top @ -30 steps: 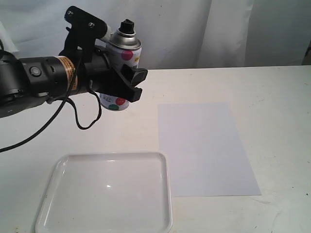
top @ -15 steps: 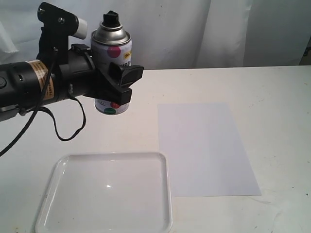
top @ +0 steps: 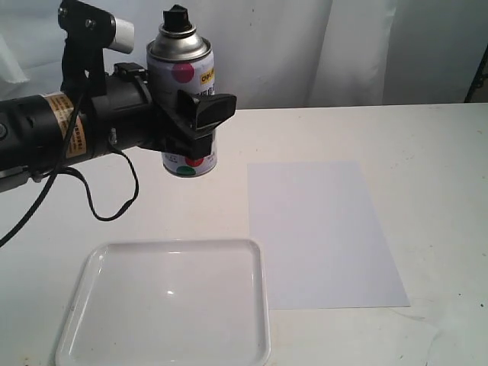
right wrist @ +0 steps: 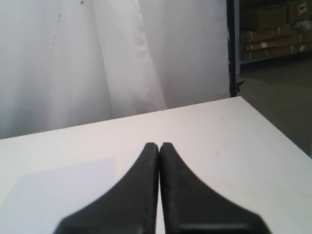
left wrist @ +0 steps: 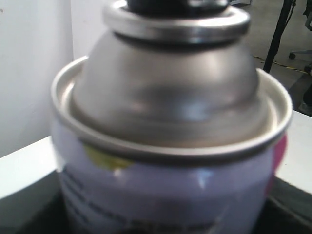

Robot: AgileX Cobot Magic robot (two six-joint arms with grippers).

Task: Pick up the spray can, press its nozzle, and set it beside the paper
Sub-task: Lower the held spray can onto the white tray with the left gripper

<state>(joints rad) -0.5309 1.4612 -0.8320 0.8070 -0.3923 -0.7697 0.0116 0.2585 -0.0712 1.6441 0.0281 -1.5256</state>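
The polka-dot spray can (top: pixel 185 84) hangs upright above the table at the back left, gripped round its middle by my left gripper (top: pixel 200 122), which is shut on it. Its black nozzle (top: pixel 178 20) points up with nothing touching it. In the left wrist view the spray can (left wrist: pixel 170 195) and its silver dome fill the picture, and the nozzle (left wrist: pixel 175 5) is cut off at the edge. The white paper (top: pixel 320 232) lies flat to the can's right. My right gripper (right wrist: pixel 159 146) is shut and empty above the table, with the paper (right wrist: pixel 58 190) beside it.
A glossy white raised-rim tray (top: pixel 263 305) lies at the front left, just left of the paper. A black cable (top: pixel 114 206) loops down from the left arm. White curtains hang behind the table (top: pixel 435 168).
The left gripper has lifted the can, already held in the air, slightly higher. The right gripper does not appear in the earlier frames.
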